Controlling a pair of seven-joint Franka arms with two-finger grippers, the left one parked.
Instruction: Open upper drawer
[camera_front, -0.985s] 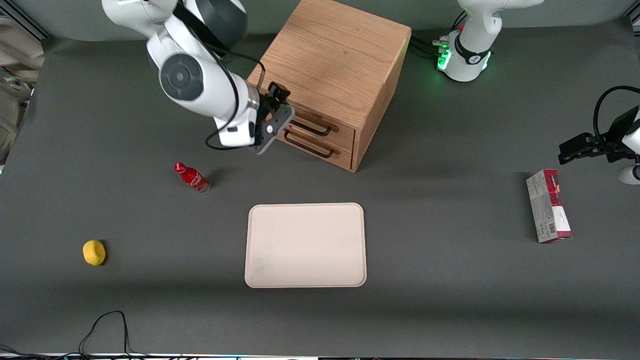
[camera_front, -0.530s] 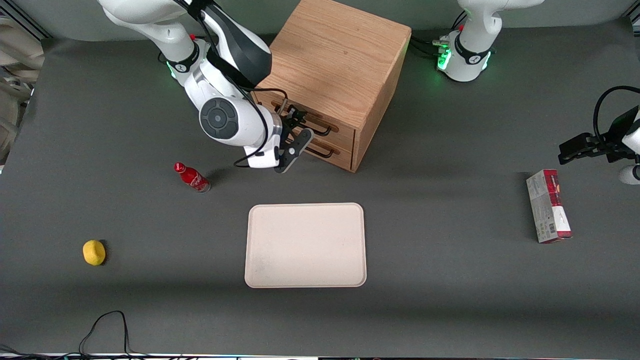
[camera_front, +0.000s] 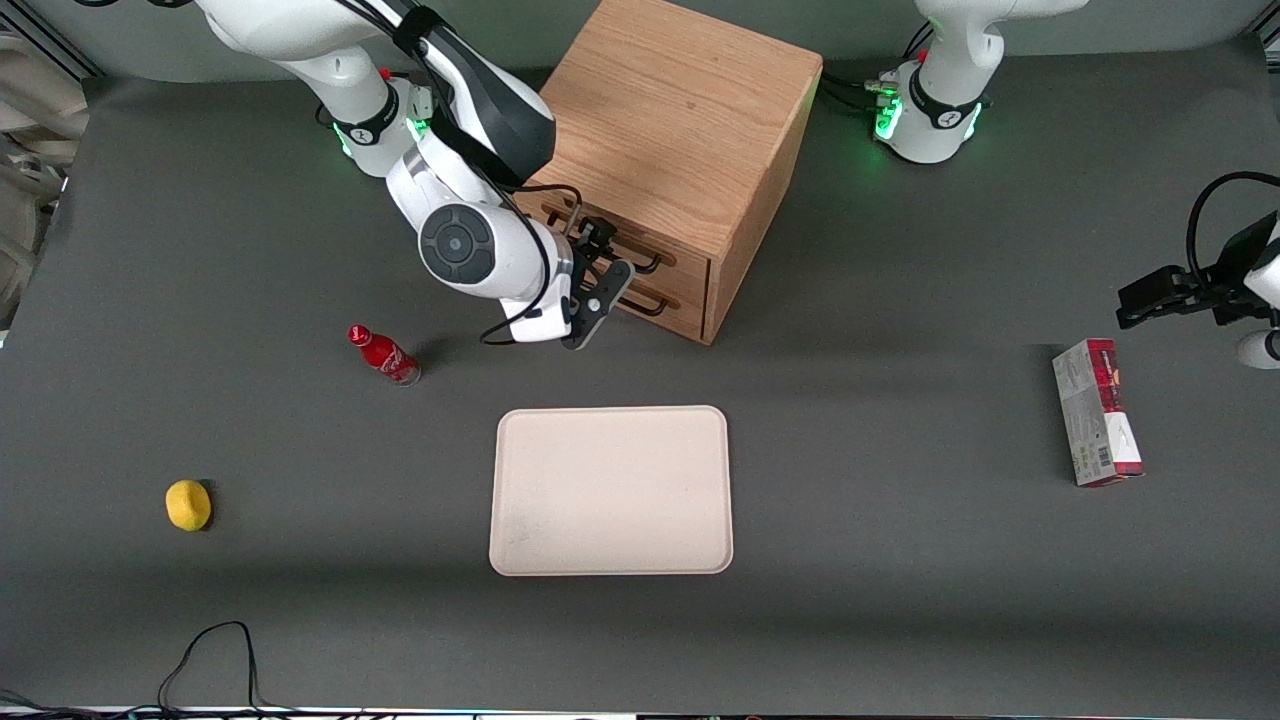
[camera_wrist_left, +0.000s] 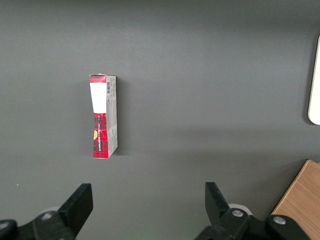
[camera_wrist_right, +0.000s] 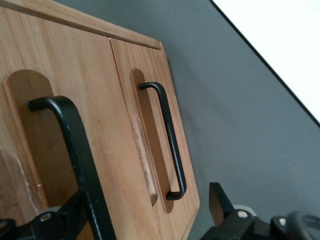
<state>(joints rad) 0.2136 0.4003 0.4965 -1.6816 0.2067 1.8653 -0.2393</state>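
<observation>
The oak cube cabinet (camera_front: 680, 110) stands at the back of the table. Its upper drawer (camera_front: 682, 258) is shut flush, and so is the lower drawer (camera_front: 688, 306). My right gripper (camera_front: 604, 252) is open and empty, right in front of the drawer fronts at the height of the upper drawer's black bar handle (camera_front: 632, 262). In the right wrist view the upper handle (camera_wrist_right: 75, 145) is very close and runs into the gap of the gripper (camera_wrist_right: 145, 217), beside one fingertip (camera_wrist_right: 70, 217). The lower drawer's handle (camera_wrist_right: 170, 140) lies farther off.
A cream tray (camera_front: 611, 490) lies nearer the front camera than the cabinet. A red bottle (camera_front: 384, 355) lies beside my arm, and a yellow lemon (camera_front: 188, 504) is toward the working arm's end. A red and grey box (camera_front: 1097, 411) lies toward the parked arm's end.
My right arm has swung from the cabinet's corner to the front of the drawers and come lower. The gripper now faces the upper handle. Both drawers stay shut.
</observation>
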